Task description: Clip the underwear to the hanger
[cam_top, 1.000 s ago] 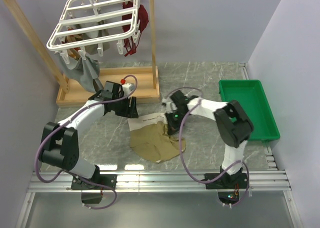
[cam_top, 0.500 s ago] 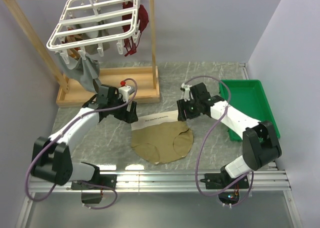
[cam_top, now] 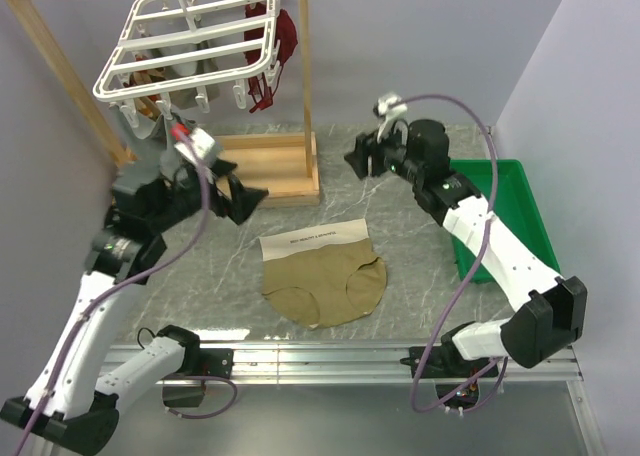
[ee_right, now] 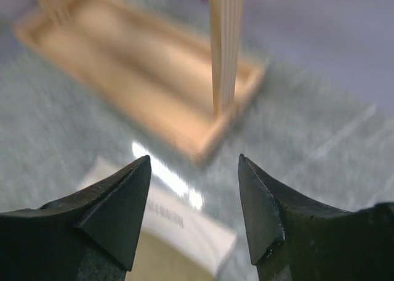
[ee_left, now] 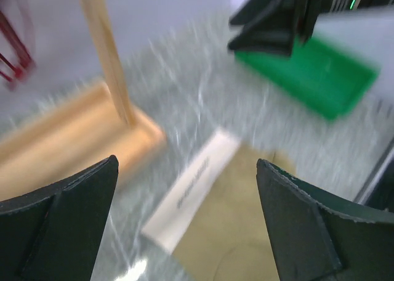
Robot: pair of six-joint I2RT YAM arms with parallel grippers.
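Observation:
The tan underwear (cam_top: 325,284) lies spread flat on the marble table, its white waistband (cam_top: 312,238) toward the back, and nothing touches it. It shows under the open left gripper (ee_left: 186,164) as tan cloth (ee_left: 246,232). The right wrist view catches its waistband (ee_right: 178,222) and a little of the tan cloth. The white grid hanger (cam_top: 190,51) hangs by its hook from the wooden rail at the back left. My left gripper (cam_top: 245,198) is raised left of the underwear, open and empty. My right gripper (cam_top: 358,161) is raised behind it to the right, also open and empty (ee_right: 194,159).
A wooden frame stand (cam_top: 260,171) carries the hanger; its base tray sits just behind the underwear. A grey garment (cam_top: 160,141) and a dark red garment (cam_top: 285,36) hang from the clips. A green tray (cam_top: 500,216) stands at the right.
Both grippers have opened and both arms have lifted up and away from the underwear, left arm to the left, right arm to the back right. The underwear now lies spread flat.

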